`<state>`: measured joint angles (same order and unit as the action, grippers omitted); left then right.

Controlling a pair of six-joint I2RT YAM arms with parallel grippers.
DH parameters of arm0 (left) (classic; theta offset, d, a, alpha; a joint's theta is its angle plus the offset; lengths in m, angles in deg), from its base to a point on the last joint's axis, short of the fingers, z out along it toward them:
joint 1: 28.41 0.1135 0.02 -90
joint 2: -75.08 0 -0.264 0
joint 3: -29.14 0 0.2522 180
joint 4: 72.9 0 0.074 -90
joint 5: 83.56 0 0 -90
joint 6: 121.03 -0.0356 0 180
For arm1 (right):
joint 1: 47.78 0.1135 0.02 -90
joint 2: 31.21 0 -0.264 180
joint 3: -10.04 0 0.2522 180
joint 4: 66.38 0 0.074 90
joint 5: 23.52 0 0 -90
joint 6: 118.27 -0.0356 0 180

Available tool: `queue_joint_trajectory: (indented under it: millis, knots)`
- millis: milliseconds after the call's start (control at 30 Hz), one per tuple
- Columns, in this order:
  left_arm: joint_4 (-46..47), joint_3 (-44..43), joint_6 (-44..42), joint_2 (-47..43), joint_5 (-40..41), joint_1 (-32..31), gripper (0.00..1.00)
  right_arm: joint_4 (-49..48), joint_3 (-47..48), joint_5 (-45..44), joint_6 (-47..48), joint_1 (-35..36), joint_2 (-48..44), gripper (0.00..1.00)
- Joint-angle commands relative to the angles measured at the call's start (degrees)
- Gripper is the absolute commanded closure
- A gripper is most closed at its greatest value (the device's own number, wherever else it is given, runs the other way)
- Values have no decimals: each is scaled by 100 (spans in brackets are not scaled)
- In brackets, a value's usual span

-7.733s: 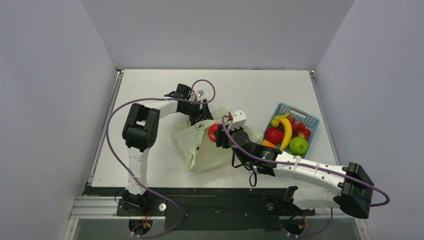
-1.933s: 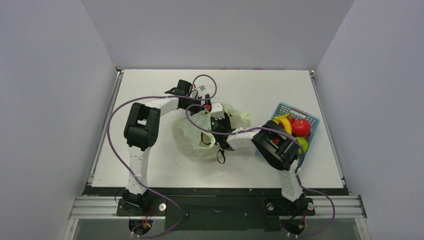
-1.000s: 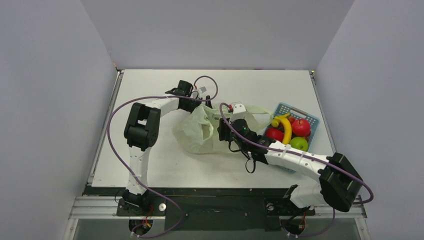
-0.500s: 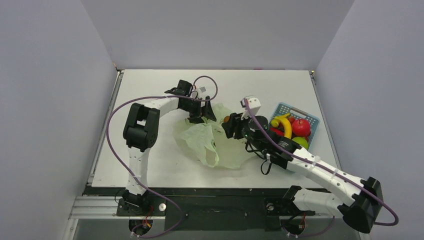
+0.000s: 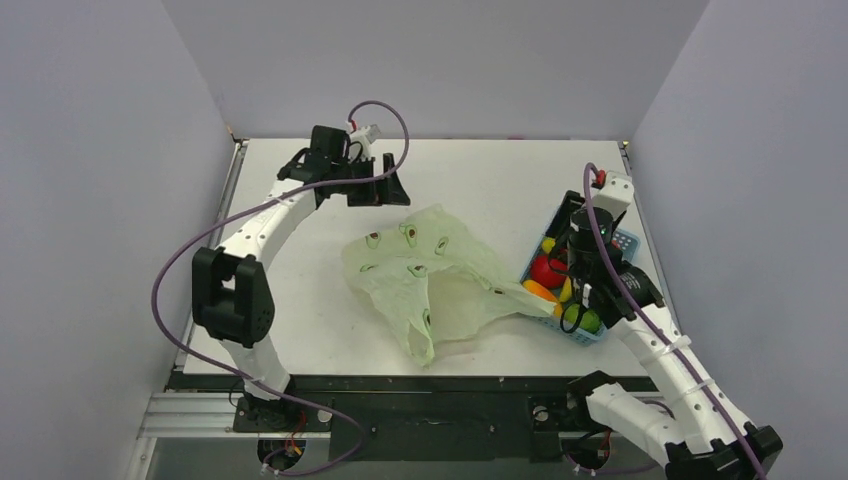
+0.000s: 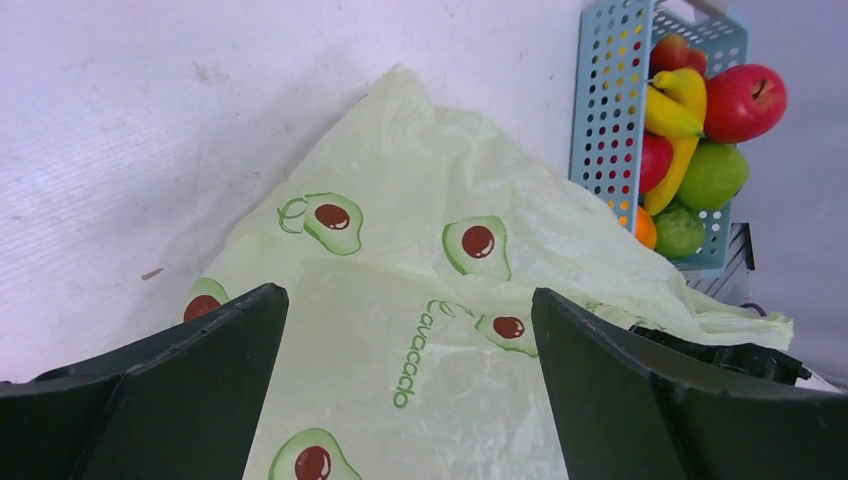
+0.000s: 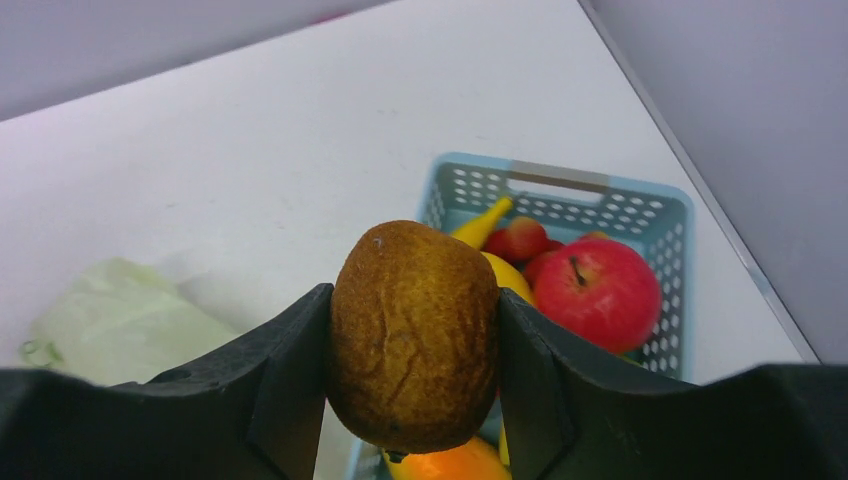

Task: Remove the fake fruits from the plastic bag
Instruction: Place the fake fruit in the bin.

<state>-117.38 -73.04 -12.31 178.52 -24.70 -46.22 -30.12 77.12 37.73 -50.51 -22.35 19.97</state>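
Note:
The pale green plastic bag [image 5: 430, 270] with avocado prints lies slack on the table. In the left wrist view the plastic bag [image 6: 430, 300] fills the space below my open left gripper [image 6: 410, 390], which holds nothing. From above, the left gripper [image 5: 385, 190] hovers beyond the bag's far edge. My right gripper [image 7: 412, 295] is shut on a brown kiwi-like fake fruit [image 7: 415, 335], held over the blue basket [image 7: 560, 180]. From above, the right gripper [image 5: 568, 285] is over the basket [image 5: 538, 258]. I see no fruit inside the bag.
The basket holds a red apple [image 7: 598, 290], a yellow banana [image 7: 480, 225], green fruits [image 6: 712, 175] and an orange one [image 5: 540, 290]. It sits near the table's right edge, touching the bag's right corner. Grey walls enclose the table.
My right arm has carried the brown fruit from the bag's mouth rightward over the basket. My left gripper has let go of the bag and pulled up to the back left. The bag has slumped flat.

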Motion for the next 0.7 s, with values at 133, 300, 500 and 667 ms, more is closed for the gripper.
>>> queue_joint_trajectory:
  millis: [133,300,500,667]
  knots:
    - [55,-165,270,-1137,-133,-7,8,784,-773,427,-615,-934,-130,97]
    - [333,425,583,-2116,-300,-204,7,767,-1443,869,-942,-1053,-244,90]
    - [540,1642,845,-3820,5,-506,4,307,-2073,1165,-1295,-1178,-264,69]
    - [362,2432,992,-5062,441,-539,3,54,-2275,1299,-1374,-1201,-284,50]
